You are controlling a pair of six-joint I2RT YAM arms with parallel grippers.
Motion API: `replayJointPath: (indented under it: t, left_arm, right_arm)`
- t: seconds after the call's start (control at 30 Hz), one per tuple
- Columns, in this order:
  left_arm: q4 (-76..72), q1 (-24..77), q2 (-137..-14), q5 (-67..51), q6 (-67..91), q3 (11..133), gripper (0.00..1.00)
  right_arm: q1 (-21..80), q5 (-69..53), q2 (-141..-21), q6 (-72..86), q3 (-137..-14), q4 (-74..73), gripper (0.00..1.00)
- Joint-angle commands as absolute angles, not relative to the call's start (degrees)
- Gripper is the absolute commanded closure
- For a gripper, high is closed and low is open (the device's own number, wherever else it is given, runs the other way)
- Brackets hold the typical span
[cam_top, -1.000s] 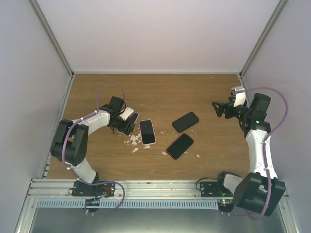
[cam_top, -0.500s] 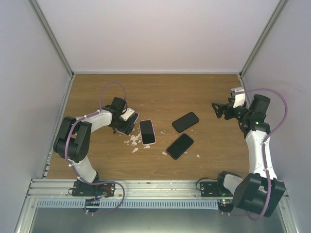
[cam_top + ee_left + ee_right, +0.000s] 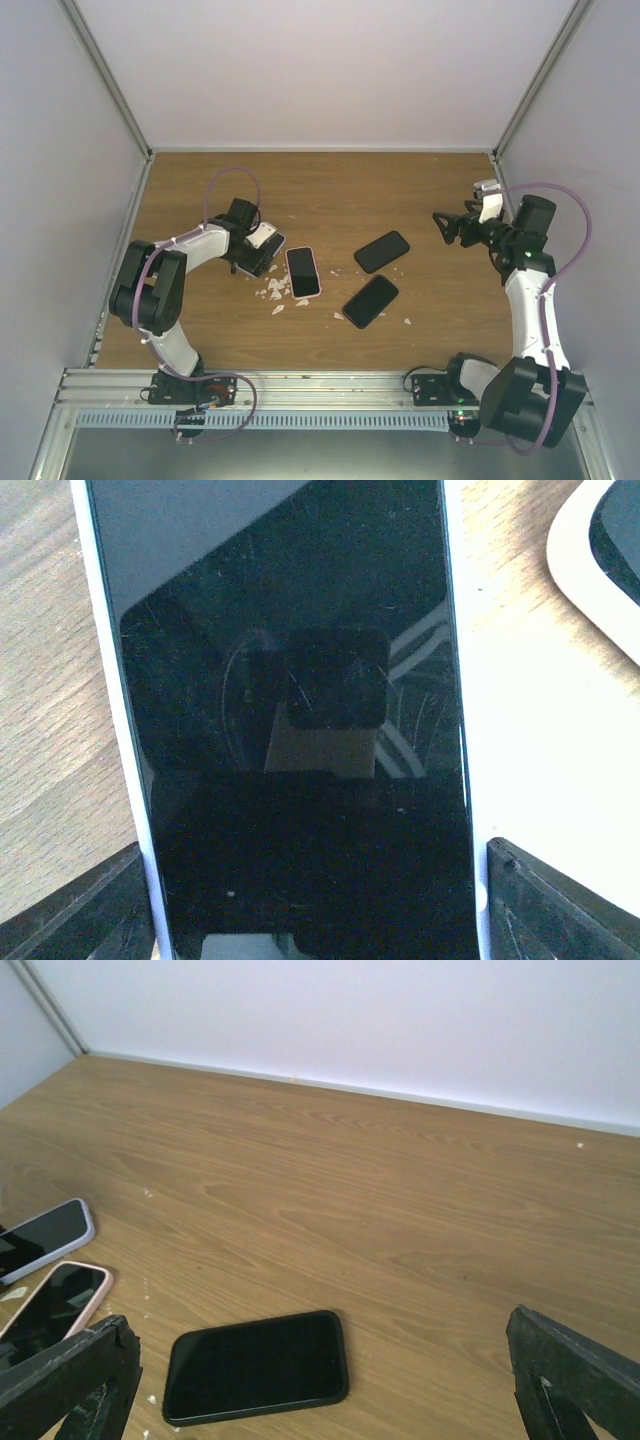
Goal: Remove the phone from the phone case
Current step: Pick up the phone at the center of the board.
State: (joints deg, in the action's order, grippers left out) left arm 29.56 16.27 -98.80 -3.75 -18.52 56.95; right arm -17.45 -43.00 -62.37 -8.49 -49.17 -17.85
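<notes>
Top view: left end effector (image 3: pixel 258 250) lowered onto a phone (image 3: pixel 264 240) at the left-centre of the wooden surface (image 3: pixel 400 190). Phone lying flat, screen up, seated in its pale case (image 3: pixel 108 680). Placed so, presumably, to pin or clamp the case by its long edges before working the handset free.

Left wrist view: dark fingers (image 3: pixel 75 910) standing one at each side of the cased phone and set wide to span it. Cannot be told whether the pads bear on the rim or stand just clear.

Right end effector (image 3: pixel 445 225) held above the surface at the far right, jaws spread wide, holding nothing and well apart from every phone. Judged to be parked clear of the left arm's work.

Extraction not yet done, judging by the rim bordering the screen on both sides.

Counts:
- Four phones: the one under the left end effector, a pink-rimmed phone (image 3: pixel 303 271) just beside it, and two black phones (image 3: pixel 382 251) (image 3: pixel 370 300) near centre.
- Many small white fragments (image 3: pixel 272 291), too scattered to count.
- Two end effectors.
</notes>
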Motion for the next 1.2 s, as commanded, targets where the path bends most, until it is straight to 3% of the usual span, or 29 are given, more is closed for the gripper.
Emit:
replayJointPath:
  t: [0.0, 0.33, 0.6, 0.67, 0.77, 0.8, 1.17]
  left_arm:
    - [30.3, 15.9, -94.4, -3.5, -22.5, 57.8, 0.43]
    - [28.9, 16.0, -87.1, -7.0, -31.5, 57.2, 0.55]
    - [28.7, 15.9, -89.3, -8.1, -34.1, 54.8, 0.55]
    - [28.3, 15.8, -90.7, -7.7, -32.9, 54.3, 0.49]
    - [28.9, 15.6, -92.9, -7.8, -29.0, 55.6, 0.19]
    - [29.5, 15.5, -93.6, -8.1, -27.3, 56.3, 0.04]
    - [29.9, 16.0, -99.2, -6.9, -18.2, 58.7, 0.01]
  right_arm:
    - [-17.8, -48.7, -62.0, -8.3, -49.4, -15.5, 0.01]
    - [-17.8, -51.3, -60.3, -8.4, -46.5, -14.0, 0.00]
    - [-17.8, -53.3, -61.0, -9.1, -46.9, -14.8, 0.00]
    - [-17.8, -53.4, -60.8, -9.9, -46.8, -15.3, 0.00]
    - [-17.8, -53.7, -60.6, -10.9, -46.7, -16.1, 0.00]
    - [-17.8, -53.7, -60.6, -11.0, -46.7, -16.2, 0.00]
    - [-17.8, -52.2, -61.4, -11.1, -46.6, -16.6, 0.00]
